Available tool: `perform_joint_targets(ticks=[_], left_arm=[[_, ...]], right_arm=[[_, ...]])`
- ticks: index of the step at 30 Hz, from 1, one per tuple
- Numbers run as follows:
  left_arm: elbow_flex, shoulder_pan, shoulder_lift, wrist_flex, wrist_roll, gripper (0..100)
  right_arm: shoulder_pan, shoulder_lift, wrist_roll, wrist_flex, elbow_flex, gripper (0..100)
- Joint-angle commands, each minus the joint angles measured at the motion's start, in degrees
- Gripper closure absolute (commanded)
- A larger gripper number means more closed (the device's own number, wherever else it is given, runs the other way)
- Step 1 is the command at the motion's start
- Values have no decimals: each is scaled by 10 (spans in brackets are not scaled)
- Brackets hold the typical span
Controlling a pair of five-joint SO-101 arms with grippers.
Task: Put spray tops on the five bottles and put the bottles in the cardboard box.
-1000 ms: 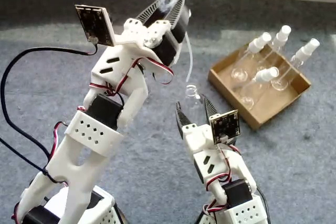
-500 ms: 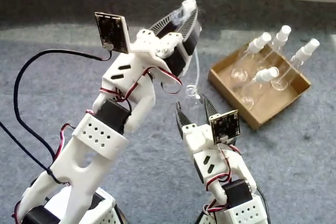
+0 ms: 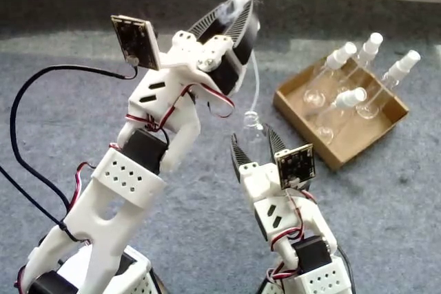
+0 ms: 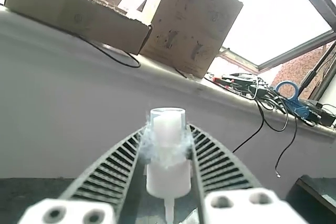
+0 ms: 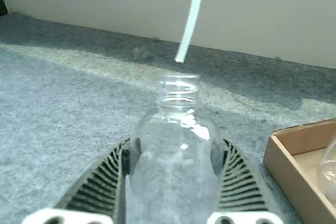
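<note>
My left gripper (image 3: pixel 234 13) is raised high, shut on a white spray top (image 4: pixel 167 153) whose thin dip tube (image 3: pixel 254 80) hangs down. The tube's tip (image 5: pixel 180 59) hovers just above the open neck of a clear bottle (image 5: pixel 177 150). My right gripper (image 3: pixel 255 144) is shut on that bottle (image 3: pixel 252 122), holding it upright above the grey carpet. The cardboard box (image 3: pixel 300 123) lies to the right with several capped bottles (image 3: pixel 344 101) lying in it.
Grey carpet (image 3: pixel 386 204) covers the table, with free room in front of the box and at far left. A wall runs along the back edge. A black cable (image 3: pixel 27 94) loops beside the left arm.
The left arm shifted a little right with the spray top, then eased back slightly, keeping the tube's tip over the bottle neck. The right arm and bottle stayed still.
</note>
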Motion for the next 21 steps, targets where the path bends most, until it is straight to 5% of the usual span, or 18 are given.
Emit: perform_joint_targets(ticks=[1, 21], left_arm=[[-6, -8, -18, -45, -4, 995], [152, -3, -24, -45, -1, 995]], right_arm=[[-4, -10, -3, -16, 25, 921], [-5, -10, -5, -16, 24, 921]])
